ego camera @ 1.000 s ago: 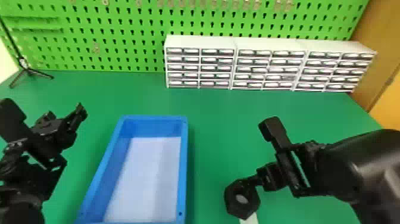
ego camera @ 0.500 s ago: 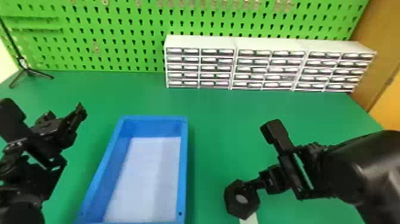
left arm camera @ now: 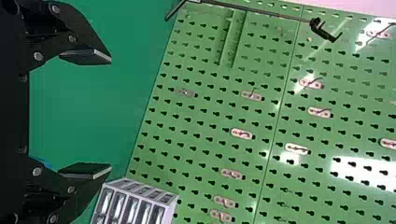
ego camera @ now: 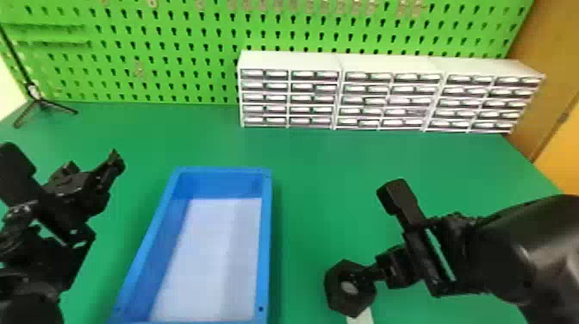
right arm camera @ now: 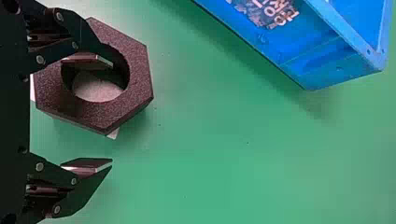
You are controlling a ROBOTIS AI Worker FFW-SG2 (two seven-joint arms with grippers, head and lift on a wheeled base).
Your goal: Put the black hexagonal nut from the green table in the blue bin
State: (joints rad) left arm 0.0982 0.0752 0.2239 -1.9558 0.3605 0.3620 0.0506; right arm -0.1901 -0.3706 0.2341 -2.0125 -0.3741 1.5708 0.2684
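Moving, the right pincer (ego camera: 369, 273) nears the nut (ego camera: 338, 297).

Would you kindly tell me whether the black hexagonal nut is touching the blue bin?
Apart: in the right wrist view, a stretch of green table lies between the black hexagonal nut and the blue bin.

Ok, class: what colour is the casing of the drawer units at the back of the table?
The casing is white; the head view shows it best.
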